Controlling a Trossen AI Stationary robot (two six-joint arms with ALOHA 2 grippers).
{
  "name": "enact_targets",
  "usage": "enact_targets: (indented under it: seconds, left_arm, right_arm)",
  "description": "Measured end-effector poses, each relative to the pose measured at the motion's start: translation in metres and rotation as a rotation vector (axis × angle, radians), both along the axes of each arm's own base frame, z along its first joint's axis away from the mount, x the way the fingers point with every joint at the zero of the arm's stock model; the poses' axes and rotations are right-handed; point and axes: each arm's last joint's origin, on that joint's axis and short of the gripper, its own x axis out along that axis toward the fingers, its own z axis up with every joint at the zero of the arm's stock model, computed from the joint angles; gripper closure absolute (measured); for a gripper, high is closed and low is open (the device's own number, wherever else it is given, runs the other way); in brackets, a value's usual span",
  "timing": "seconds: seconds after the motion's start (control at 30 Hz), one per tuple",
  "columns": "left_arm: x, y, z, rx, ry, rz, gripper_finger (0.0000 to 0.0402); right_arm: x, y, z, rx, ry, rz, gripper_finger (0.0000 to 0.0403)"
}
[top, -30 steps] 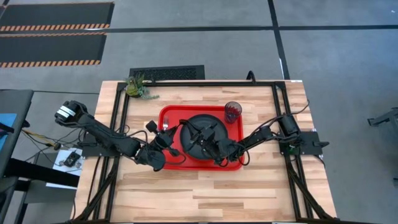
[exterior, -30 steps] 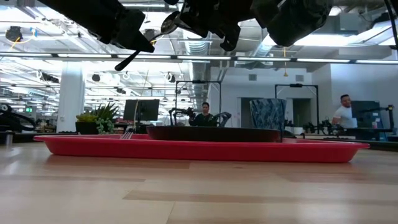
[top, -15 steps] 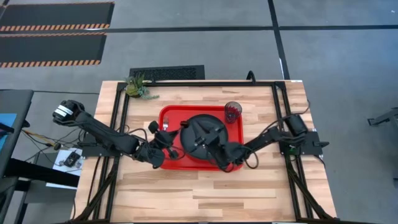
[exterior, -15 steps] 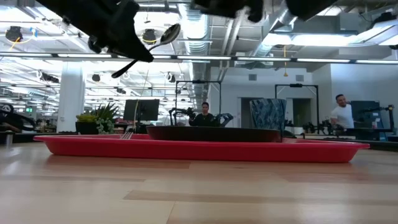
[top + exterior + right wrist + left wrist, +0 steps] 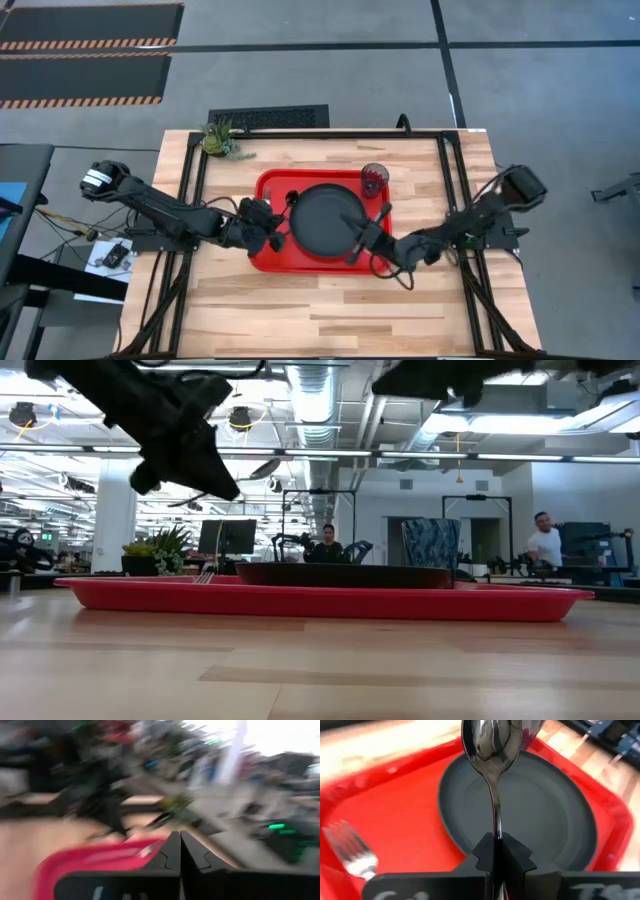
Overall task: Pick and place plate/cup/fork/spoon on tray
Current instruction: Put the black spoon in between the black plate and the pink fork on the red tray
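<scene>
The red tray (image 5: 300, 177) lies mid-table with the black plate (image 5: 328, 222) resting flat on it and the dark-tinted cup (image 5: 374, 180) standing at its far right corner. The fork's pale tines (image 5: 351, 854) lie on the tray floor left of the plate. My left gripper (image 5: 273, 226) is over the tray's left part, shut on the dark spoon (image 5: 490, 742), whose bowl (image 5: 292, 198) reaches over the plate's left rim. My right gripper (image 5: 365, 238) is shut and empty over the tray's near right part; it also shows in the right wrist view (image 5: 175, 845). My left gripper pinches the spoon's thin handle (image 5: 496, 826) between its two fingers. The fingers come from the table's left, slanting down, and lie along the handle, so the spoon sticks out ahead of them, bowl end foremost. The spoon is lifted clear of tray and plate.
A small potted plant (image 5: 222, 140) stands at the table's far left corner. Black frame rails (image 5: 196, 180) run along both sides of the table. Bare wood lies in front of the tray (image 5: 320, 310). People show in the room behind (image 5: 545, 545).
My right gripper has drawn back from above the plate toward the table's right edge. My left gripper has come down with the spoon, which is now lower, its bowl at the plate's left rim.
</scene>
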Motion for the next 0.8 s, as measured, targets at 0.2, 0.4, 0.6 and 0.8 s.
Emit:
enact_targets:
  seconds: [0.2, 0.4, 0.6, 0.8]
  left_arm:
    - [0.005, 0.02, -0.004, -0.084, -0.042, 0.057, 0.0399]
    - [0.004, 0.039, -0.008, -0.184, -0.058, 0.195, 0.0399]
    - [0.011, 0.042, -0.037, -0.288, -0.01, 0.351, 0.0399]
    - [0.02, 0.041, -0.061, -0.345, -0.025, 0.457, 0.0399]
  right_arm:
    - [-0.021, -0.029, -0.026, 0.119, 0.175, 0.242, 0.0397]
    - [-0.037, -0.049, -0.031, 0.173, 0.16, 0.318, 0.0399]
    - [-0.056, -0.054, -0.032, 0.165, 0.163, 0.399, 0.0399]
    - [-0.075, -0.057, -0.034, 0.171, 0.138, 0.445, 0.0398]
